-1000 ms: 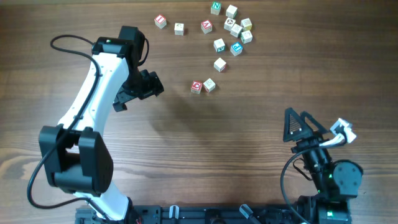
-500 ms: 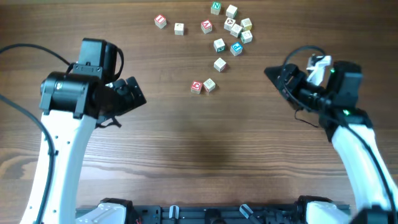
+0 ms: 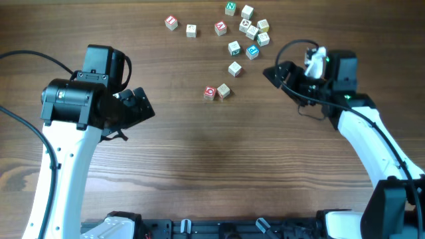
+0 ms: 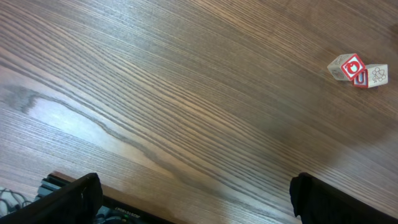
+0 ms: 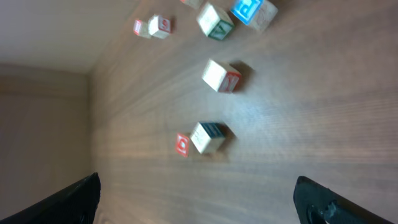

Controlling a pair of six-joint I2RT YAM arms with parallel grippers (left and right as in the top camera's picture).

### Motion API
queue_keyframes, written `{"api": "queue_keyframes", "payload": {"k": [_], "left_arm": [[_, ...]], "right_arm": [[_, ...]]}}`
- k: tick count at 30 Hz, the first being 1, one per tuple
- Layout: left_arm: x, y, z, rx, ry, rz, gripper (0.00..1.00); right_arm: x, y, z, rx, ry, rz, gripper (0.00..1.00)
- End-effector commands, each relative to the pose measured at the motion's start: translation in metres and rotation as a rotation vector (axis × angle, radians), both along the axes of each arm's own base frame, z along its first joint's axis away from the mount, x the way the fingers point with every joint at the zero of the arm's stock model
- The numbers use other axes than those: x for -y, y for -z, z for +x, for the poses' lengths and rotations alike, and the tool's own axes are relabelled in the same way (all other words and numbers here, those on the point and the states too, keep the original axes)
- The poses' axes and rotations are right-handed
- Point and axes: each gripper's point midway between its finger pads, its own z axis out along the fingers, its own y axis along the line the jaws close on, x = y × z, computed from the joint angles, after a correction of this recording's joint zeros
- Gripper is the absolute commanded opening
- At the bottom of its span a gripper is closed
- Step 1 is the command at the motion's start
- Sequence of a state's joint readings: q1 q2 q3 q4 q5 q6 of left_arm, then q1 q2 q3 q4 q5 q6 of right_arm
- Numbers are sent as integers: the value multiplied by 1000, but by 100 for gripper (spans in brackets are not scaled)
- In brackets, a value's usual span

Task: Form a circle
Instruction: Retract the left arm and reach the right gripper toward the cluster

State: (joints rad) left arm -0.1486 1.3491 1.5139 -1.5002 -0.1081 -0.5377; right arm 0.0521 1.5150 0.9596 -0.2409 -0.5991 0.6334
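Note:
Small wooden letter cubes lie scattered at the table's far side; no circle shows in any view. A red-faced cube (image 3: 210, 92) touches a pale cube (image 3: 224, 90), with a single cube (image 3: 234, 68) just beyond them. A tighter cluster (image 3: 252, 30) sits further back. My left gripper (image 3: 138, 107) is open and empty, well left of the pair, which shows in the left wrist view as red-faced cube (image 4: 348, 66) and pale cube (image 4: 375, 74). My right gripper (image 3: 280, 74) is open and empty, to the right of the single cube (image 5: 221, 76).
More cubes lie along the far edge: a red one (image 3: 171, 22), a pale one (image 3: 191, 30), another red one (image 3: 220, 28) and a green one (image 3: 230, 8). Bare wooden tabletop (image 3: 219, 166) stretches between both arms and the front rail.
The right arm has swung up from the front right corner to just right of the cubes. The left arm has drawn back leftward, away from the pair. No cube has moved.

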Motion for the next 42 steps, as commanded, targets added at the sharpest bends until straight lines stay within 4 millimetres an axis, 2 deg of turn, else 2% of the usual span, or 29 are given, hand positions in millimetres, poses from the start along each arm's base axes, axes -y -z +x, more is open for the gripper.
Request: {"api": "queue_keyframes", "payload": {"k": [1, 5, 7, 10, 14, 20, 23, 25, 27, 31, 33, 38, 40, 42], "left_arm": [[-3, -3, 0, 12, -20, 11, 100], [-3, -3, 0, 12, -20, 11, 100], [-3, -3, 0, 12, -20, 11, 100], [-3, -3, 0, 12, -20, 11, 100], [-3, -3, 0, 12, -20, 11, 100], [-3, -3, 0, 12, -20, 11, 100], [-3, -3, 0, 12, -20, 11, 100], [-3, -3, 0, 12, -20, 11, 100], [-3, -3, 0, 12, -20, 11, 100], [-3, -3, 0, 12, -20, 11, 100], [-3, -3, 0, 12, -20, 11, 100], [-3, -3, 0, 12, -20, 11, 100], [-3, -3, 0, 12, -20, 11, 100], [-3, -3, 0, 12, -20, 11, 100]], "right_arm": [[7, -20, 28, 97, 45, -172, 100], [8, -22, 47, 74, 44, -205, 100], [9, -19, 63, 60, 17, -257, 99], [14, -3, 88, -7, -2, -373, 99], [5, 15, 126, -41, -38, -410, 99], [-20, 45, 168, -17, -6, -453, 95], [-30, 48, 182, 47, 46, -521, 95], [-28, 48, 193, 113, 86, -632, 95], [-23, 55, 202, 135, 108, -659, 93], [-8, 60, 210, 149, 79, -649, 78], [-7, 62, 212, 167, 39, -650, 78], [-6, 93, 212, 157, -39, -693, 76], [-4, 108, 210, 136, -59, -709, 69], [-4, 120, 207, 120, -82, -718, 67]]}}
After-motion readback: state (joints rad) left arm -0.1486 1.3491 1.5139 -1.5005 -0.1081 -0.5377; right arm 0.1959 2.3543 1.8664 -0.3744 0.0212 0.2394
